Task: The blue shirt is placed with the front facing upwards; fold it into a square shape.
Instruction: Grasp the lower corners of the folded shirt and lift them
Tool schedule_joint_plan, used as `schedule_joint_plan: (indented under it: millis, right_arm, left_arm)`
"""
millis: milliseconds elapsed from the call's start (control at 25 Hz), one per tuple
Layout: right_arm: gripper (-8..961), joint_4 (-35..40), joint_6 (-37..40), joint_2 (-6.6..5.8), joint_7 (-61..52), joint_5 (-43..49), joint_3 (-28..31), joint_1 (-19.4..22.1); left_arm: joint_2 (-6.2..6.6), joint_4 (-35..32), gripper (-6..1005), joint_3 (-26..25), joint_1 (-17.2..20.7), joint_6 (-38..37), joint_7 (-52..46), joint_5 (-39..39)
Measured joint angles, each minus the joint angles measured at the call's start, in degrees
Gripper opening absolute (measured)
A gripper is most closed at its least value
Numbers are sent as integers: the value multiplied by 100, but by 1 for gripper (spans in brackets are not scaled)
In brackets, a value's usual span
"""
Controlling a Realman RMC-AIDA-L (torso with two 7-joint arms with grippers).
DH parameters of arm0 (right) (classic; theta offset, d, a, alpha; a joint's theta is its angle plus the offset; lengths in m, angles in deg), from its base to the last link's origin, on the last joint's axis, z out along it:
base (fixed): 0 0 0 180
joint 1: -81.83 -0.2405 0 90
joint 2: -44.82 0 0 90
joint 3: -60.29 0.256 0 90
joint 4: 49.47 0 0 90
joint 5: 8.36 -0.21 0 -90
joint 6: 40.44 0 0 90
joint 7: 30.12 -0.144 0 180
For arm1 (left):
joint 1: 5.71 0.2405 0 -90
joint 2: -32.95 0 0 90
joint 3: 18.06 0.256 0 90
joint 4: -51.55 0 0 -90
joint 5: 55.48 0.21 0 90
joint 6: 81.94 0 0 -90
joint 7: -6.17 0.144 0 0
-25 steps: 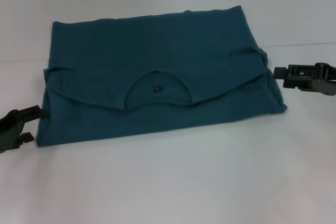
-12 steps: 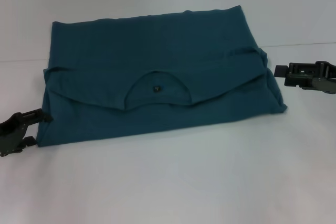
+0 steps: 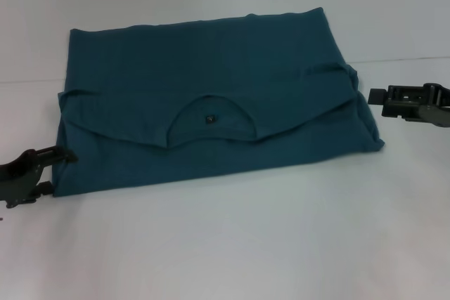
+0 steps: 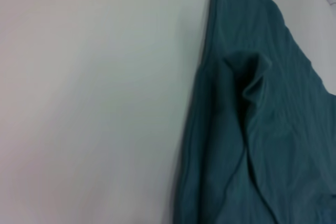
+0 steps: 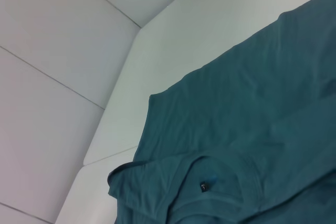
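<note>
The blue shirt (image 3: 211, 82) lies folded into a wide band across the white table, its collar and small dark label (image 3: 209, 119) facing up in the middle. My left gripper (image 3: 56, 171) is open at the shirt's near left corner, one finger on either side of the cloth edge. My right gripper (image 3: 373, 95) hovers just off the shirt's right edge. The left wrist view shows the shirt (image 4: 273, 129) with a folded sleeve edge. In the right wrist view I see the shirt (image 5: 252, 114) and its label (image 5: 203, 185).
The bare white table (image 3: 246, 244) stretches in front of the shirt. A white panelled wall (image 5: 63, 51) rises behind the table's far edge.
My left gripper has moved right, up to the shirt's near left corner. The right gripper has shifted only slightly. The shirt has not moved.
</note>
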Motion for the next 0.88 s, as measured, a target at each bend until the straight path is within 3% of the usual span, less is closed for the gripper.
schedule_joint_plan:
  millis: [880]
  right_arm:
    - [684,-73,-7,12,46,0,39,43]
  left_arm:
    - [37,-10,823,33,-90,62,123,110]
